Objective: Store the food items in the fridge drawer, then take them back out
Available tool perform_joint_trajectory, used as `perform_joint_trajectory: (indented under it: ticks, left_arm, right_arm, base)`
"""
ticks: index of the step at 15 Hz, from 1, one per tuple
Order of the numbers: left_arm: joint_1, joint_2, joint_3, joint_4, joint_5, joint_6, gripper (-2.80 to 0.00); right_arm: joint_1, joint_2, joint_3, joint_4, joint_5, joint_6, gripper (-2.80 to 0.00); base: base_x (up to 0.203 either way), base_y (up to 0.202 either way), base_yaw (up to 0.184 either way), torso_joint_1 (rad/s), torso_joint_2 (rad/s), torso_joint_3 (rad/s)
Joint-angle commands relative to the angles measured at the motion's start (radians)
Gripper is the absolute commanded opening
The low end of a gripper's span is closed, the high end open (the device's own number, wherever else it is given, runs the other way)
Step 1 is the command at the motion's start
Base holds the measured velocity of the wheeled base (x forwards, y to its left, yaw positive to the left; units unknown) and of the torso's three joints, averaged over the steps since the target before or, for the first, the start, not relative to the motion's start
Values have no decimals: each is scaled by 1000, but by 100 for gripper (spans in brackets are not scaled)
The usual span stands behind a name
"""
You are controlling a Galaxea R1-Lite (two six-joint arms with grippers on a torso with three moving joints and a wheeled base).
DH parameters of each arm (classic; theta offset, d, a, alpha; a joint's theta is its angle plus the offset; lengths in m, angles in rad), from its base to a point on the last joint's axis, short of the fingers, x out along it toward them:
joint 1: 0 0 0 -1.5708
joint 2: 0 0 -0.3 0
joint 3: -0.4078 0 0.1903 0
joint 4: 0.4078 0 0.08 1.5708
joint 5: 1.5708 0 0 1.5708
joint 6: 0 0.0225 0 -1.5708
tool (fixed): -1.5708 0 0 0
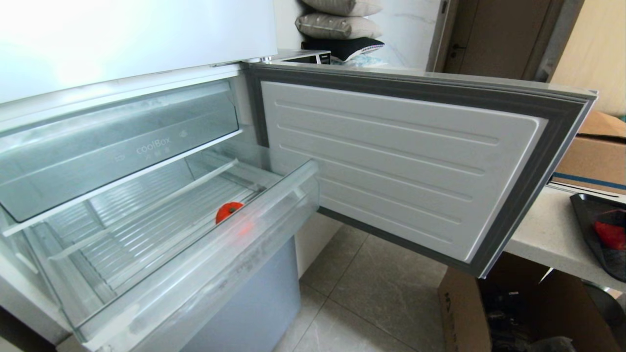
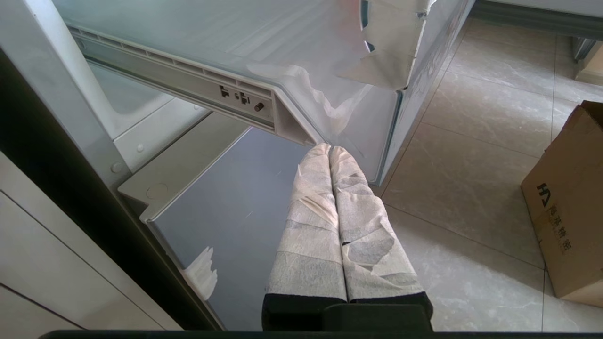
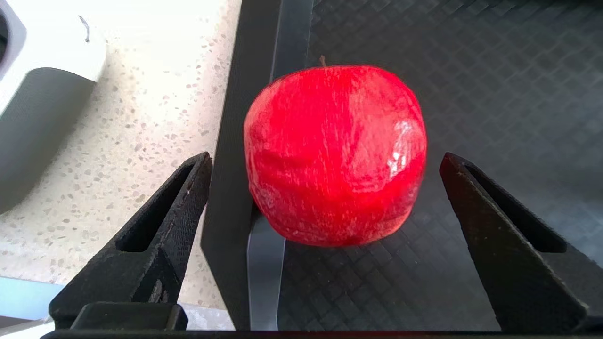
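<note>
The fridge drawer (image 1: 274, 205) stands pulled out, and the bright-orange fruit (image 1: 228, 211) lies inside it against the frosted front lip. The red apple (image 3: 335, 155) sits in a black grid-patterned tray (image 3: 494, 70) on the counter at the far right, close to the tray's rim; the head view shows the apple (image 1: 611, 234) there too. My right gripper (image 3: 325, 160) is open, with a finger on each side of the apple and a gap to it on both sides. My left gripper (image 2: 330, 150) is shut on nothing, parked low under the drawer's front corner (image 2: 330, 94).
The open fridge door (image 1: 391, 161) juts out between the drawer and the speckled counter (image 1: 543, 230). The coolBox bin (image 1: 122, 146) sits above the drawer. A cardboard box (image 1: 464, 313) stands on the tiled floor, another (image 1: 596, 151) on the counter. A white appliance (image 3: 42, 94) is beside the tray.
</note>
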Motion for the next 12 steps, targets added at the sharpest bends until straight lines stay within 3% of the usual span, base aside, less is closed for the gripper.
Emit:
perform_joint_trajectory:
  ticks: [1,12]
  left_arm:
    - [0,0,0,0,0,0,-280]
    - [0,0,0,0,0,0,-280]
  right_arm:
    - [1,14,-2,-2,1,0,0]
    - [0,79,-49,-4,23,0,0]
  base:
    - [0,0,0,0,0,0]
    - [0,0,0,0,0,0]
